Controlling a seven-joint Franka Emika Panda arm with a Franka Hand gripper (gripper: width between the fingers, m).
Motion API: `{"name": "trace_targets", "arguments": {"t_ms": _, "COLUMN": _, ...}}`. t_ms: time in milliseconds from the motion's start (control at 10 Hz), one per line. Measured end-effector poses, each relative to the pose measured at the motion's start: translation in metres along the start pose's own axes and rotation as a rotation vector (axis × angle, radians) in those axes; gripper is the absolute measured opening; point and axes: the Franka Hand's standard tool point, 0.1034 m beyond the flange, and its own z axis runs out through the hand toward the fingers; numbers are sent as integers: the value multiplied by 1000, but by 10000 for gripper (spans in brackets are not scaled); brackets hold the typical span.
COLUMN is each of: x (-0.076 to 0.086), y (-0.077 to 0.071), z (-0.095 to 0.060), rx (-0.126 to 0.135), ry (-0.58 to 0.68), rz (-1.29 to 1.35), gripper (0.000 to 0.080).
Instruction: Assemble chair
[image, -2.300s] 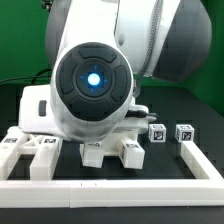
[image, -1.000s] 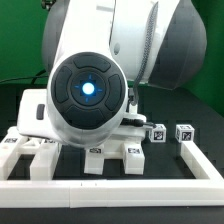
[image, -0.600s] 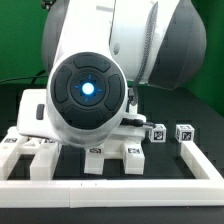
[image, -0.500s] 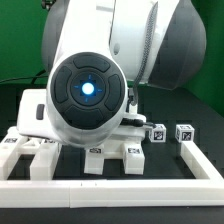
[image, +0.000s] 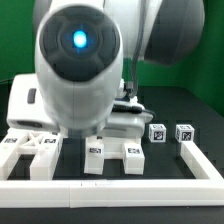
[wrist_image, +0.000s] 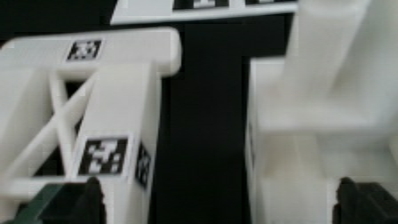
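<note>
The wrist view shows two white chair parts lying on the black table. One is a braced frame piece (wrist_image: 80, 115) with black-and-white tags; the other is a plain blocky part (wrist_image: 324, 110), with a dark gap between them. My gripper (wrist_image: 214, 205) hovers over that gap, open, with one dark fingertip (wrist_image: 63, 205) over the frame piece and the other over the blocky part, holding nothing. In the exterior view the arm's wrist housing (image: 78, 70) hides the gripper. In front of it stand a notched piece (image: 110, 155), a tagged frame piece (image: 30, 150) and two small cube legs (image: 157, 131).
The long white border rail (image: 110, 186) runs along the front and up the exterior view's right side. A large white part of the arm shows at the back left. The marker board (wrist_image: 196, 8) shows at the edge of the wrist view.
The arm's wrist housing has risen and shifted towards the exterior view's left. The parts on the table have not moved, and the gripper has opened.
</note>
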Motion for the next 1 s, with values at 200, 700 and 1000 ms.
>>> {"name": "trace_targets", "arguments": {"t_ms": 200, "x": 3, "y": 4, "z": -21, "rx": 4, "ry": 174, "rz": -32, "gripper": 649}}
{"name": "trace_targets", "arguments": {"t_ms": 700, "x": -1, "y": 46, "z": -49, "rx": 5, "ry": 540, "rz": -73, "gripper": 649}}
{"name": "trace_targets", "arguments": {"t_ms": 1000, "x": -3, "y": 57, "z": -34, "rx": -1, "ry": 690, "rz": -54, "gripper": 649}}
